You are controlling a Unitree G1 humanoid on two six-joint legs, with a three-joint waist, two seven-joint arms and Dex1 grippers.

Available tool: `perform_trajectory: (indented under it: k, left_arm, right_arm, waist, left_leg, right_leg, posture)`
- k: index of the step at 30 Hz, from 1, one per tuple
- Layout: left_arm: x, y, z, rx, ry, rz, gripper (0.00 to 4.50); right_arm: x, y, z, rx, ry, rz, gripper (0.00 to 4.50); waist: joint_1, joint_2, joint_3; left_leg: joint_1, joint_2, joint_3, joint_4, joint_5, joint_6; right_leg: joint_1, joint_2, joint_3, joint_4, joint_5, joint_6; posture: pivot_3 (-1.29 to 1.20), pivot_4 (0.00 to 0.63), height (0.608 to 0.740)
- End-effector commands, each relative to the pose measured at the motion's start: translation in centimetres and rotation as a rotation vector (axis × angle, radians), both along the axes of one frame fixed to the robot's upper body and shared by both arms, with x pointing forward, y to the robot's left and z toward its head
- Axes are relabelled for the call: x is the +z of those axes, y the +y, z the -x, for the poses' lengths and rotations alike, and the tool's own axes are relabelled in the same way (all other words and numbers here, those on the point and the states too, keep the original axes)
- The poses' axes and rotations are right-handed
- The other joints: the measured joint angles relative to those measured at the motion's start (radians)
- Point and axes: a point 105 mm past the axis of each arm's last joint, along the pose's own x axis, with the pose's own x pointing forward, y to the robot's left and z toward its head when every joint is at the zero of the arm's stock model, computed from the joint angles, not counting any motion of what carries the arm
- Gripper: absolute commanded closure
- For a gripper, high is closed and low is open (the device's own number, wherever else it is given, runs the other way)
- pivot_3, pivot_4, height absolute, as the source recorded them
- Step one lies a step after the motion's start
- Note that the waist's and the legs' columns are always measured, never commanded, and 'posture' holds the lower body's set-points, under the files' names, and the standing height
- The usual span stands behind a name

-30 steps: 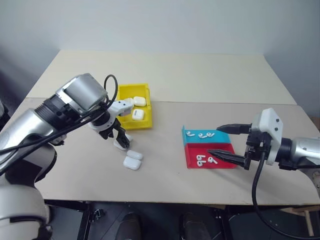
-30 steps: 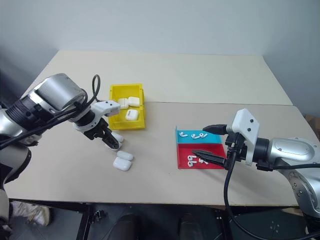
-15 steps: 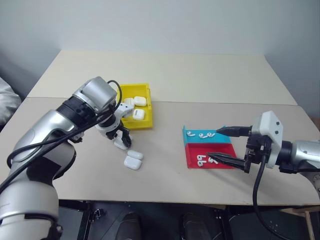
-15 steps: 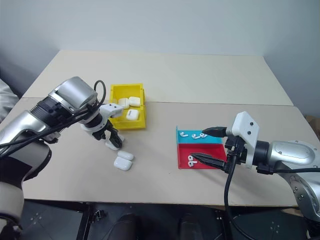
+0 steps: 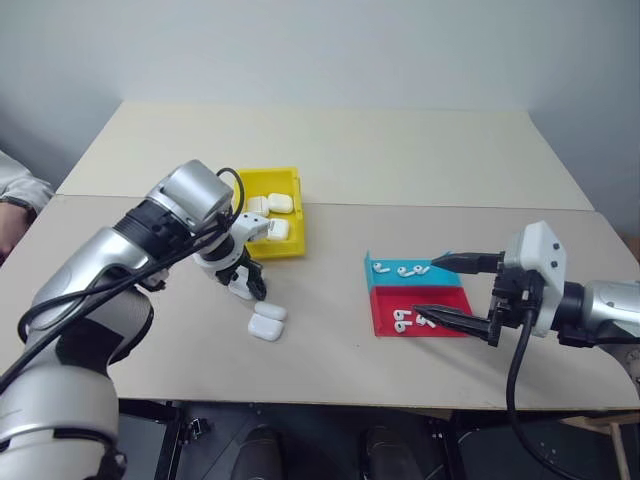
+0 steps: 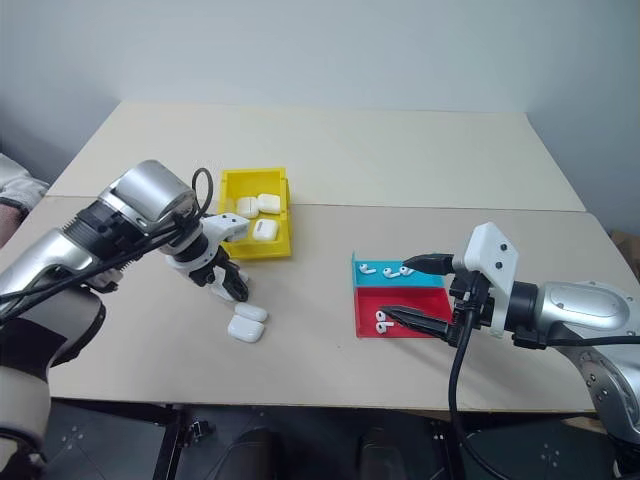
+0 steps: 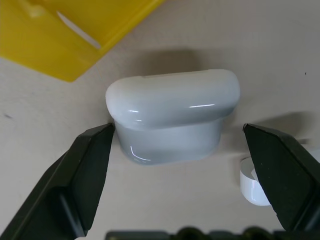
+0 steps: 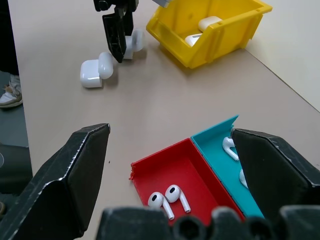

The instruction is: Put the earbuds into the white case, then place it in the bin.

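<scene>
Left gripper (image 5: 246, 283): left of centre in the head view, pointing steeply down, its two black fingers spread wide on either side of a white case.
White case (image 7: 172, 114): standing on the table between those fingers; in the left wrist view one fingertip (image 7: 97, 150) sits right at its side, though contact is hard to judge, and the other stands clear.
Other case (image 5: 267, 320): one lies open just below the gripper, a little nearer the front table edge.
Yellow bin (image 5: 286, 247): just above the left gripper, its near wall close to the standing case; three white cases lie inside.
Right gripper (image 5: 447, 290): right of centre, about level, fingers wide apart and holding nothing, one tip over each end of the tray's right edge.
Red and teal tray (image 5: 381, 318): centre right; its right side is crowded by the gripper.
Earbuds (image 5: 406, 321): three in the red half, three (image 5: 397, 270) in the teal half.
Open room: a bare strip of table (image 5: 330, 170) separates bin and tray, and the whole far half up to the back edge lies free.
</scene>
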Motion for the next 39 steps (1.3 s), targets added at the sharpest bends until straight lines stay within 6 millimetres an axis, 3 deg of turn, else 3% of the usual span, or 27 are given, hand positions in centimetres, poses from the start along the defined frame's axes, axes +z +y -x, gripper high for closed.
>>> perform_trajectory:
  k: [1,6,9,13,19,23,25,29,33,39]
  left_arm:
    - [-0.1,0.4,-0.3,0.025,-0.019,-0.022,0.0]
    - [-0.7,-0.1,0.3,-0.018,0.002,-0.011,0.0]
    - [-1.1,-0.1,0.6,-0.04,-0.004,-0.021,0.6]
    - [-1.0,-0.1,0.5,-0.043,-0.02,-0.017,1.73]
    - [0.7,0.4,0.4,-0.044,-0.094,0.03,1.73]
    - [4.6,3.8,2.3,-0.058,-0.211,0.071,1.73]
    - [7.1,5.1,3.7,-0.112,-0.33,0.142,1.73]
    - [11.1,4.8,5.9,-0.329,-0.606,0.427,1.73]
    - [11.4,4.2,7.4,-0.469,-0.829,0.629,1.73]
    - [11.8,0.5,10.5,-0.745,-0.794,0.978,1.73]
  right_arm:
    - [1.1,0.3,0.7,0.029,-0.034,0.005,0.01]
    - [1.3,0.1,0.6,0.032,-0.029,0.019,0.01]
    - [1.5,0.0,0.4,0.028,-0.031,0.019,0.0]
    - [1.4,-0.1,0.3,0.026,-0.035,0.026,0.0]
    - [1.4,-0.2,0.2,0.017,-0.036,0.026,0.0]
    - [1.6,-0.7,0.2,0.01,-0.037,0.031,0.0]
    - [1.7,-1.0,0.2,0.003,-0.043,0.025,0.0]
    - [1.5,-1.2,-0.1,-0.011,-0.046,0.014,0.0]
    - [1.6,-1.0,-0.1,0.006,-0.057,-0.004,0.0]
    - [2.0,-1.3,-0.5,0.004,-0.083,-0.024,0.0]
  waist:
    - [0.001,0.0,0.0]
    - [0.001,0.0,0.0]
    - [0.0,0.001,-0.001]
    - [0.0,0.001,-0.001]
    - [-0.001,0.001,0.0]
    - [-0.022,0.0,0.0]
    - [-0.034,0.0,0.0]
    - [-0.026,0.001,0.0]
    - [0.002,0.0,0.0]
    - [0.012,-0.002,-0.001]
  left_leg:
    - [0.001,0.0,0.0,0.0,0.0,0.0]
    - [0.001,0.0,0.0,0.0,0.0,0.0]
    - [0.002,0.0,0.0,0.0,0.0,0.0]
    - [0.002,0.0,0.0,0.0,0.0,0.001]
    - [0.001,0.0,0.0,0.0,0.0,0.001]
    - [-0.003,0.0,0.0,0.0,0.001,0.0]
    - [-0.003,0.0,-0.001,-0.002,0.001,-0.001]
    - [-0.003,0.0,-0.001,-0.003,0.004,-0.005]
    - [0.0,-0.002,-0.001,0.0,0.001,-0.001]
    - [0.0,-0.002,-0.002,0.0,0.001,0.0]
  right_leg:
    - [0.001,0.0,0.0,0.0,0.0,0.0]
    - [0.002,0.0,0.0,0.001,0.0,0.0]
    - [0.002,0.0,0.0,0.001,0.0,0.0]
    - [0.002,0.0,0.0,0.0,0.0,0.0]
    - [0.001,0.0,0.0,0.0,0.0,0.0]
    - [-0.003,0.0,0.001,0.0,0.0,0.0]
    - [-0.005,0.0,0.001,0.001,0.0,0.0]
    - [-0.003,0.0,0.0,0.0,0.0,0.0]
    - [-0.001,-0.002,0.0,0.0,0.0,0.001]
    - [0.0,-0.002,0.001,-0.001,0.001,0.0]
  posture:
    - [0.0,0.15,0.74]
    - [0.0,0.15,0.74]
    - [0.0,0.15,0.74]
    - [0.0,0.15,0.74]
    - [0.0,0.15,0.74]
    - [0.0,0.15,0.74]
    - [0.0,0.15,0.74]
    - [0.0,0.15,0.74]
    - [0.0,0.15,0.74]
    - [0.0,0.15,0.74]
